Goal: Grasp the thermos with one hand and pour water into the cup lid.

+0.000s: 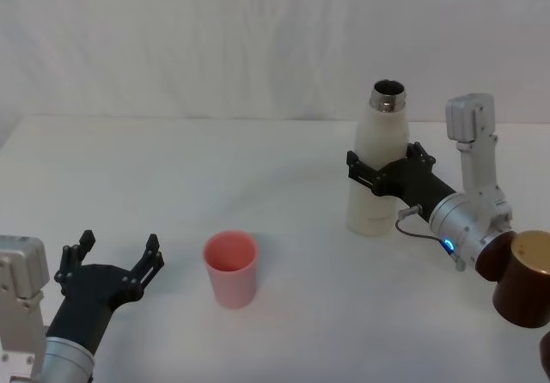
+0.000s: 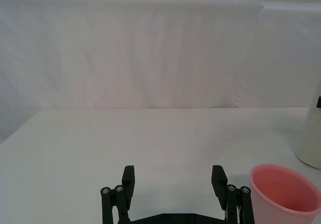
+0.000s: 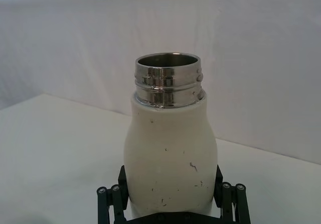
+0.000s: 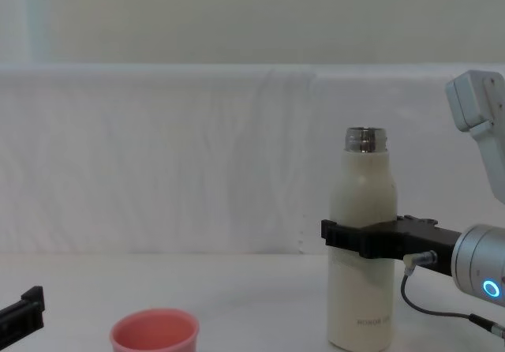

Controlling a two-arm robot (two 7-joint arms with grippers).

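Observation:
The cream-white thermos [image 1: 375,138] stands upright on the table's right side, its steel neck open at the top. My right gripper [image 1: 384,164] reaches in from the right and is shut around its middle; in the right wrist view its fingers [image 3: 122,180] press against both sides of the thermos [image 3: 170,148]. From the chest, the thermos [image 4: 361,186] rests on the table with the right gripper [image 4: 359,238] across it. The salmon-pink cup lid [image 1: 230,267] stands upright left of the thermos. My left gripper [image 1: 112,258] hovers open, left of the cup lid [image 2: 283,194].
A white cloth covers the table [image 1: 172,168] and the backdrop wall [image 1: 215,39]. Open table surface lies between the cup lid and the thermos. My right arm's brown joint [image 1: 526,278] sits near the right edge.

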